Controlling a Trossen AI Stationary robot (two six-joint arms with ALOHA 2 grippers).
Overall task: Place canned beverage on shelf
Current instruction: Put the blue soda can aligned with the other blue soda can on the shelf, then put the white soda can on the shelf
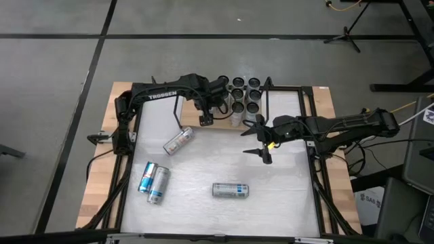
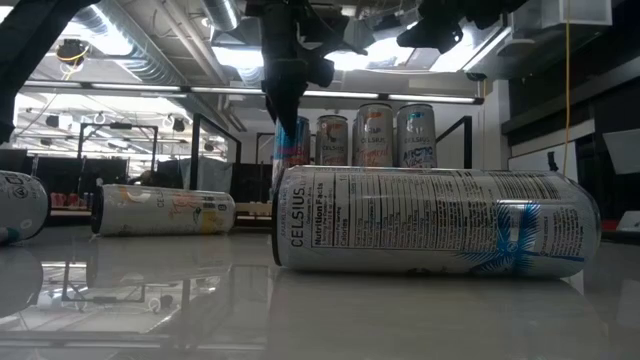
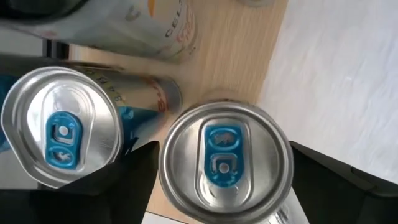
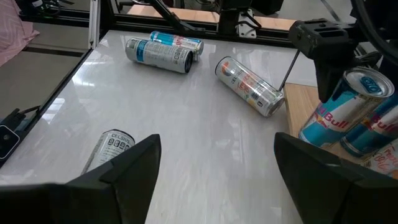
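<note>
Two dark fingers [image 4: 127,163] of the right gripper [image 4: 214,165] stick out wide apart over the white table [image 4: 186,118]. One silver can [image 4: 111,147] lies near them. Two cans [image 4: 163,50] lie side by side at the far end. Another can [image 4: 250,86] lies tilted by the wooden shelf [image 4: 303,102]. Blue cans [image 4: 343,106] stand on that shelf, with the other arm [image 4: 323,46] above one.

Four lying cans [image 1: 230,190] on the worktop [image 1: 285,169]. At least six standing cans [image 1: 246,95] on one shelf [image 3: 236,56]; the left arm [image 1: 159,93] hides any others. One right arm [image 1: 339,125].
</note>
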